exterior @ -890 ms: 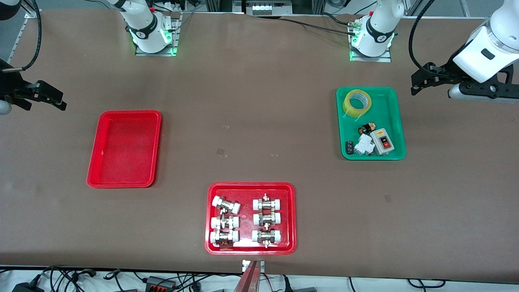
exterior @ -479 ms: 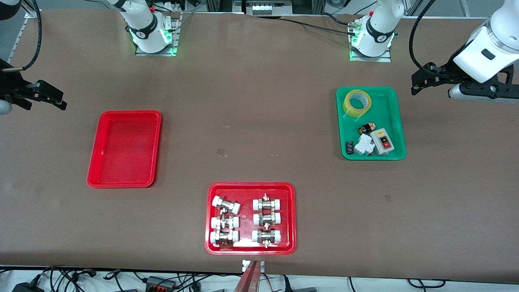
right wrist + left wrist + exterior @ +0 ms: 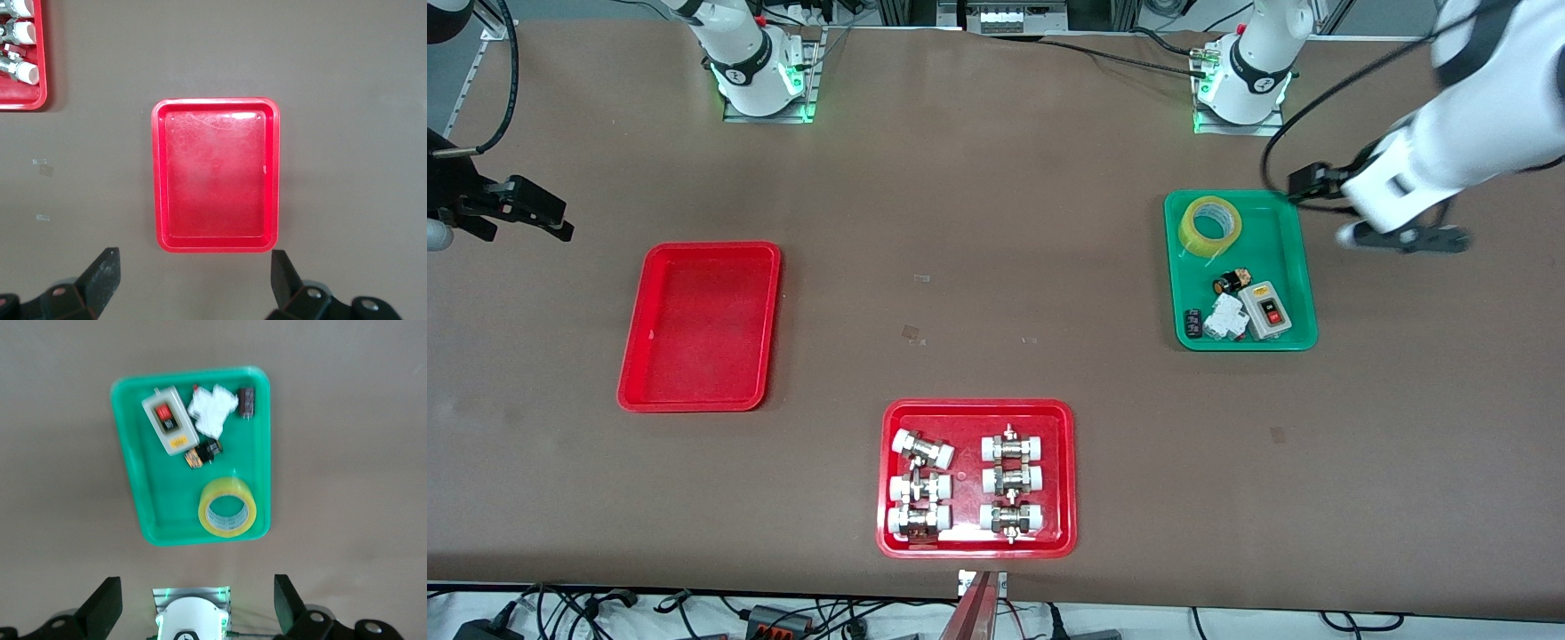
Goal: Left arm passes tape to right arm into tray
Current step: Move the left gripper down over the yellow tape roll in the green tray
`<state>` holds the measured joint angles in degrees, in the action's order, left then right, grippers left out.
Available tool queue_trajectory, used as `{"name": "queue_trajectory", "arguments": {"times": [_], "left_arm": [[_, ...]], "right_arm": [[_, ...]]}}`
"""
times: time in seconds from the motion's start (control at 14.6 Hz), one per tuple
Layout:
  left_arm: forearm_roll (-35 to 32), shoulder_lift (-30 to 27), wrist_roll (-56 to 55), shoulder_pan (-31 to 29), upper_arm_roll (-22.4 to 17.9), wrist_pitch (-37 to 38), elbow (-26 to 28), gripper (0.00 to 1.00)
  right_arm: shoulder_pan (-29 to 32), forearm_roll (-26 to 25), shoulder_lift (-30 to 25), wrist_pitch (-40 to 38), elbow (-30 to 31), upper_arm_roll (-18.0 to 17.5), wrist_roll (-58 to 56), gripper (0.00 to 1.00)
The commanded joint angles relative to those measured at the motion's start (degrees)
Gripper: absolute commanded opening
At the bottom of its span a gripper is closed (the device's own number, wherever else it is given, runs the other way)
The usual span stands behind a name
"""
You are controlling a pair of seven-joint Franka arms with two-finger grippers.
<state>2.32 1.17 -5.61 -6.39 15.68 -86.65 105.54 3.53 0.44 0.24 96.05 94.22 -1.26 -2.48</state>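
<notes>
Left arm has swung in from the edge of the surface at its own end. Its gripper now hangs over the rim of the green tray, at the corner nearest the arm's base. Half a second ago it sat well clear of that tray. I read this as the start of the reach for the tape; nothing else on the surface has shifted.

Tape lies on its side in the green tray, at the end farther from the front camera, core hole facing up. Untouched. The left wrist view shows it plainly, tape apart from the switch box and the small parts at the tray's other end, so I judge a grasp on the roll wall has room.

Left fingers: spread fully wide, holding nothing, touching nothing. The gripper is high above the tray and off to one side of the roll, so it needs to centre and descend.

Right gripper waits over the bare surface at the right arm's end, beside the tray. Its fingers are also wide apart and empty. The right wrist view looks straight down on the tray, which has nothing in it.

Handover not begun; pick step is first.
</notes>
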Motion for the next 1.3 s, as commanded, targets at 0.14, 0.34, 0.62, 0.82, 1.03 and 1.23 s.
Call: {"name": "queue_trajectory", "arguments": {"times": [0.14, 0.34, 0.62, 0.82, 1.03, 1.23], "left_arm": [[3.4, 0.3, -0.3, 0.2, 0.8, -20.1, 24.2, 1.0], [3.5, 5.2, 0.4, -1.3, 0.8, -25.7, 27.6, 1.0], [3.4, 10.7, 0.8, -4.2, 0.7, -27.4, 28.1, 1.0], [3.4, 11.3, 1.0, -4.5, 0.8, -31.9, 32.2, 1.0], [3.4, 11.7, 2.1, -4.5, 0.8, -35.5, 34.5, 1.0], [3.4, 12.2, 6.3, -4.9, 0.8, -35.4, 34.6, 0.6]], "right_arm": [[0.6, 0.5, -0.9, -0.2, 0.5, -0.7, -0.5, 1.0], [0.6, 0.5, -0.9, -0.3, 0.5, -0.6, -0.5, 1.0], [0.6, 0.6, -0.9, -0.3, 0.5, -0.7, -0.5, 1.0], [0.6, 0.6, -0.9, -1.0, 0.5, -0.6, -0.5, 1.0], [0.7, 0.6, -0.9, -2.2, 0.5, -0.6, -0.6, 1.0], [0.7, 0.6, -0.9, -2.3, 0.5, -0.6, -0.5, 1.0]]}}
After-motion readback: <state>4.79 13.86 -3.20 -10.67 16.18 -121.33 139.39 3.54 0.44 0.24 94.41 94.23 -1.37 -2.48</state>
